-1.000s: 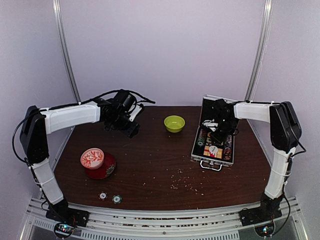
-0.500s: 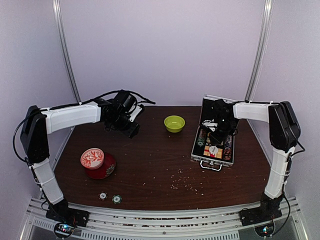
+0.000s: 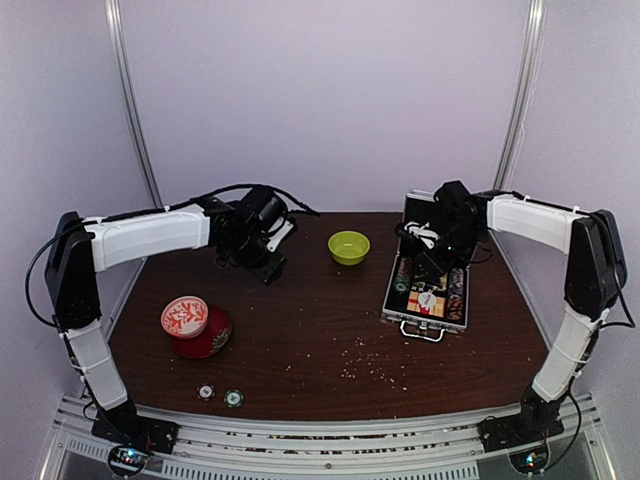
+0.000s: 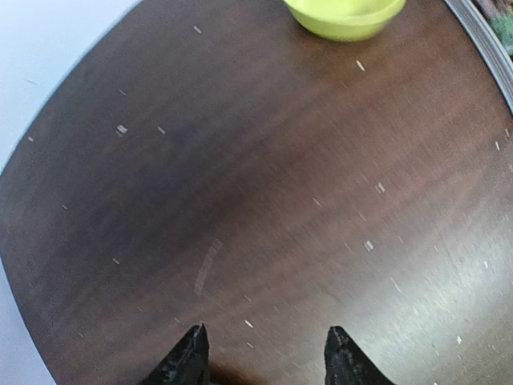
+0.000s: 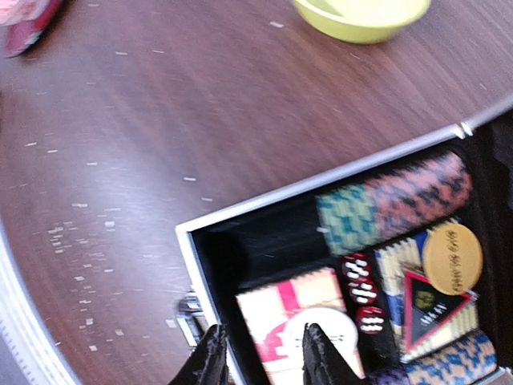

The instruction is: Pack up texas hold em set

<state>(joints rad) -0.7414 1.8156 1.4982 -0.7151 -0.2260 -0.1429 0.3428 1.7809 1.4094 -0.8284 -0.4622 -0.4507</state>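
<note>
well, the overhead view sets the small silver metal case [image 3: 428,288] open at the right rear of the dark brown wooden table [image 3: 320,320], lid up, with the right claw [image 3: 428,266] low over it. its contents are too small to read from up there.

the right wrist view fills that in: rows of striped chips [image 5: 393,200] against the black lining, a red-and-cream card deck [image 5: 280,309] at the near corner with a white round button [image 5: 325,325] on it, tiny red dice [image 5: 358,281] beside it, a gold round chip [image 5: 453,257] and a second deck with a red triangle [image 5: 433,303]. the right claw [image 5: 263,357] stands slightly parted over the red-and-cream deck, gripping nothing.

only the overhead view shows the two round chips [image 3: 220,395] lying near the front edge, well apart from the case, and the red-and-white patterned round tin [image 3: 185,317] at the left.

the left claw [image 3: 260,262] hangs over the rear middle of the table. its own camera shows the left claw [image 4: 264,357] about half open and empty above bare wood, with the lime-green round bowl [image 4: 345,14] further off.
</note>
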